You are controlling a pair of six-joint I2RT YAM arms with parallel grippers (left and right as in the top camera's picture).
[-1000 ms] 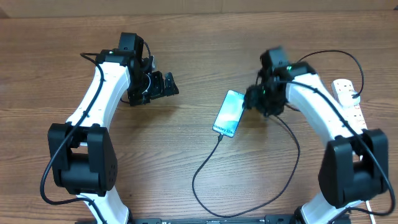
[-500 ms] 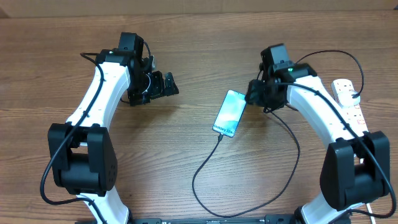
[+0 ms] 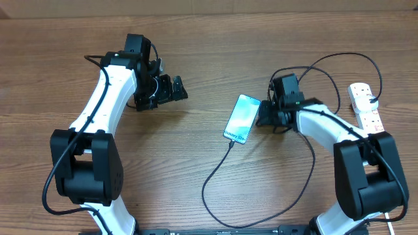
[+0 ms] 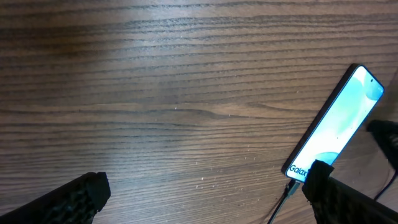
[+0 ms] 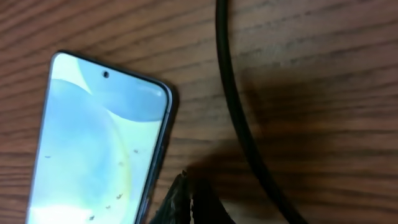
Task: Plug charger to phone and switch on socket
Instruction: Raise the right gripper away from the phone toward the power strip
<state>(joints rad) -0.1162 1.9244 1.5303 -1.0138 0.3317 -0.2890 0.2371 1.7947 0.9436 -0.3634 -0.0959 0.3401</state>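
The phone [image 3: 241,118] lies face up mid-table, screen lit blue and white. The charger [image 3: 307,171], a thin black cable, meets the phone's lower end [image 4: 289,190] and loops round toward the right. My right gripper [image 3: 264,115] is low beside the phone's right edge, shut with nothing between its fingers; in the right wrist view its gripper [image 5: 189,200] sits between the phone [image 5: 93,143] and the cable [image 5: 239,112]. My left gripper [image 3: 174,90] hangs open, well left of the phone [image 4: 336,124]. The socket [image 3: 364,104], a white strip with red switches, lies at the far right.
A white cord leaves the socket toward the lower right, partly hidden behind my right arm [image 3: 326,124]. The charger's loop [image 3: 215,212] reaches the table's front edge. Bare wood lies between the two arms and behind them.
My right gripper has shut and come down toward the table beside the phone's right edge. The left arm, phone and cable have not moved.
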